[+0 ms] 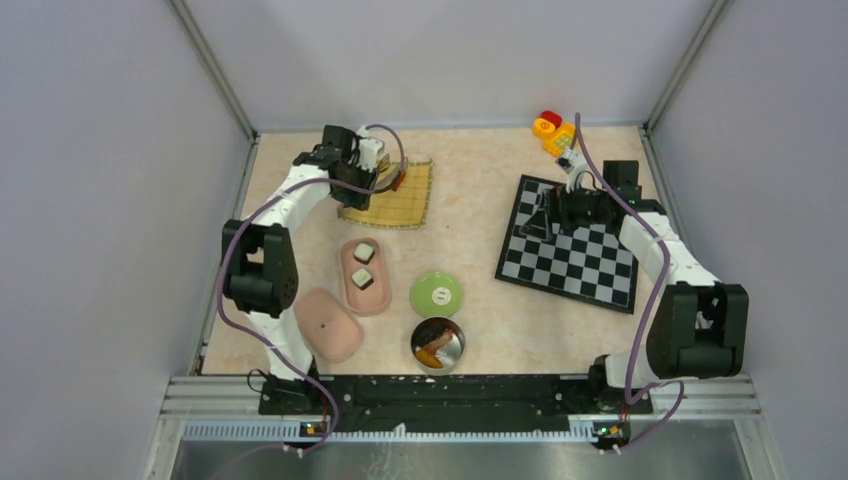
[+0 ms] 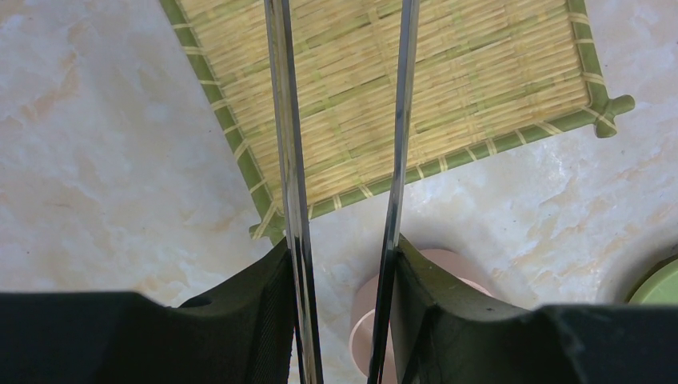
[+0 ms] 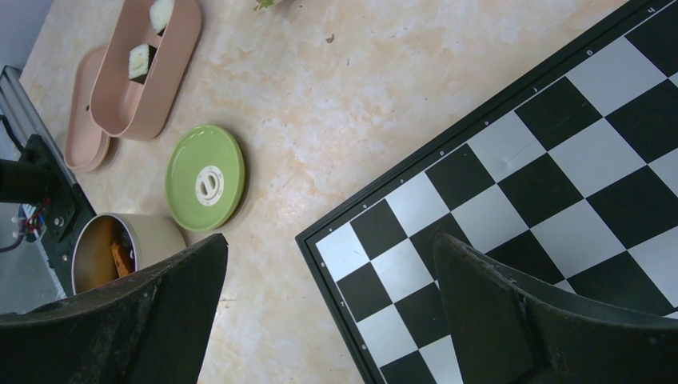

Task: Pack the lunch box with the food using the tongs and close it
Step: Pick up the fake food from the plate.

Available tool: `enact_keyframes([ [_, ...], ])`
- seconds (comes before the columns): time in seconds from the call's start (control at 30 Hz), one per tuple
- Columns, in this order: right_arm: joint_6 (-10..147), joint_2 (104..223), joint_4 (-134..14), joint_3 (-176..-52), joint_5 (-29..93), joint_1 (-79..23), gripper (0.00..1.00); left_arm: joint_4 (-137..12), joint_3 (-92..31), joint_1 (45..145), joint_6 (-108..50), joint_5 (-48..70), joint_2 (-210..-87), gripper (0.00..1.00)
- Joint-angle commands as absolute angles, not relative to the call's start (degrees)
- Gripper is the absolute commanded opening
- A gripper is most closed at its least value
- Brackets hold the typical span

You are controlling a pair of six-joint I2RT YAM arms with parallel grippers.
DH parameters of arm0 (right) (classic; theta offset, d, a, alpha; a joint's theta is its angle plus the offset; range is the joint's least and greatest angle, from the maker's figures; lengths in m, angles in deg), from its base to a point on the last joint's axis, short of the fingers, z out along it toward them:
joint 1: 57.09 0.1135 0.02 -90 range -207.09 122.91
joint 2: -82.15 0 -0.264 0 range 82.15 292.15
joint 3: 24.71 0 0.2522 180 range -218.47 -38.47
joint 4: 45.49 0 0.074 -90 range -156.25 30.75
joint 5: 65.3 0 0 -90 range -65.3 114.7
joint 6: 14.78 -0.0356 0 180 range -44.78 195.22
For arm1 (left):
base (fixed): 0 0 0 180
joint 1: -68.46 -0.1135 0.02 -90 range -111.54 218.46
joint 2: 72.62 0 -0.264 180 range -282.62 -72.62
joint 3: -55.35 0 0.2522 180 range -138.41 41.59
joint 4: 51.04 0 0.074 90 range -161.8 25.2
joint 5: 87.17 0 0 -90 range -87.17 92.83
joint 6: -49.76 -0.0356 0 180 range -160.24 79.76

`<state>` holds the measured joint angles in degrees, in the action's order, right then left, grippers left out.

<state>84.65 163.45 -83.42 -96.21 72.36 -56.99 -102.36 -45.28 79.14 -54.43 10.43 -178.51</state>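
My left gripper [image 1: 366, 166] hovers over the yellow mat [image 1: 391, 197], shut on the tongs [image 2: 286, 120]. Their two silver arms run between my fingers [image 2: 268, 292] and up out of the left wrist view, so the tips are hidden. The pink lunch box [image 1: 363, 277] lies open with two sushi rolls [image 1: 364, 252] inside it. Its pink lid [image 1: 327, 324] lies beside it on the left. A round metal tin [image 1: 438, 345] holds orange and brown food [image 3: 120, 256]. My right gripper [image 1: 548, 214] stands open and empty over the chessboard [image 1: 585, 262].
A green round lid [image 1: 436, 294] lies between the lunch box and the tin. Red, yellow and orange toy blocks [image 1: 553, 131] sit at the far right corner. A small reddish piece [image 1: 399, 181] shows on the mat beside my left gripper. Grey walls enclose the table.
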Motion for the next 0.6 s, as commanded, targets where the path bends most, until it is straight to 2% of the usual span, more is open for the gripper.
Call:
enact_keyframes([
  [0.0,85.94,162.18,-82.76,-97.16,72.87,-57.44,0.98,-101.56,-44.94,80.76,-56.03,10.06,-179.47,0.46],
  [0.57,86.03,162.12,-82.96,-97.2,72.69,-57.44,0.98,-99.51,-42.2,82.52,-57.89,3.39,-180.11,0.44],
])
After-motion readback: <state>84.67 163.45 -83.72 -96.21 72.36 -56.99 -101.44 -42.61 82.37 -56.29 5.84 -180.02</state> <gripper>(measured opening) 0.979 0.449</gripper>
